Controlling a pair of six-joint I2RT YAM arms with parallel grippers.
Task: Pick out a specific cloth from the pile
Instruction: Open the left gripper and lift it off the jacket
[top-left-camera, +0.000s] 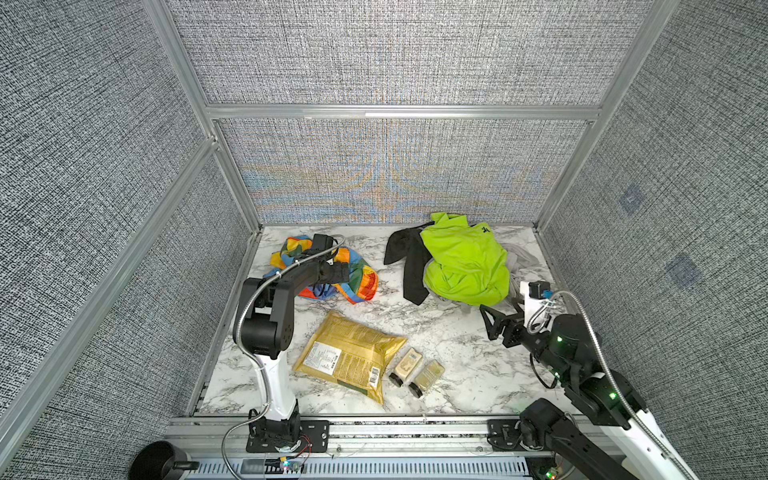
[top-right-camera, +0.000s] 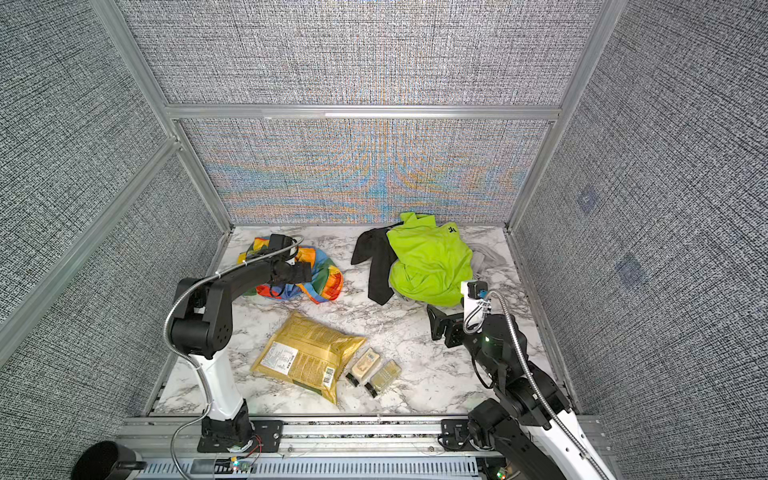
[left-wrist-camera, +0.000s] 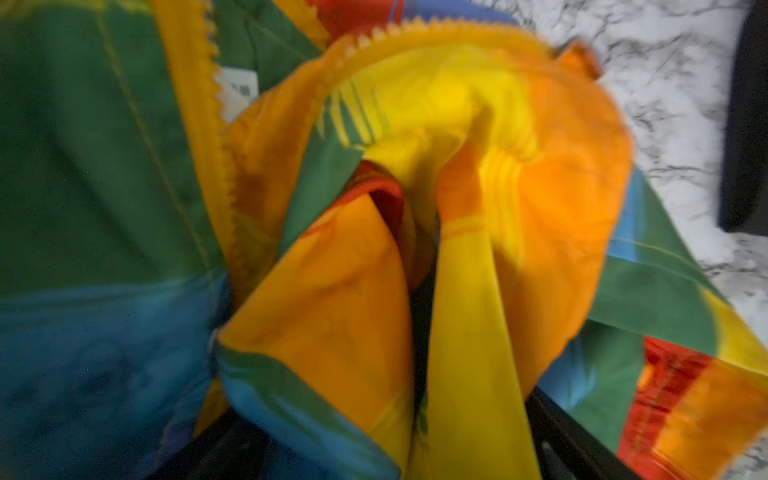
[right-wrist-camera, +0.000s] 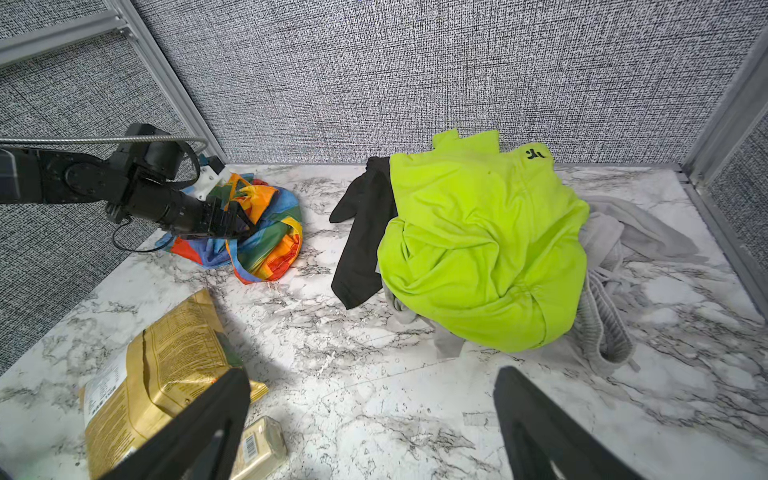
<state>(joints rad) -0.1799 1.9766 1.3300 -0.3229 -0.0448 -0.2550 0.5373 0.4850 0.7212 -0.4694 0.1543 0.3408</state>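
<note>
The cloth, in blocks of red, orange, yellow, green and blue, lies crumpled at the table's far left, apart from the pile. My left gripper is down in it. In the left wrist view the cloth fills the frame, blurred, and its folds lie over and between the gripper's wide-apart fingers. The pile, a lime-green shirt over black and grey garments, sits at the far right. My right gripper hangs open and empty just in front of it.
A gold foil bag lies at the front middle, with two small tan jars beside it. Grey fabric walls with aluminium posts close in the marble table on three sides.
</note>
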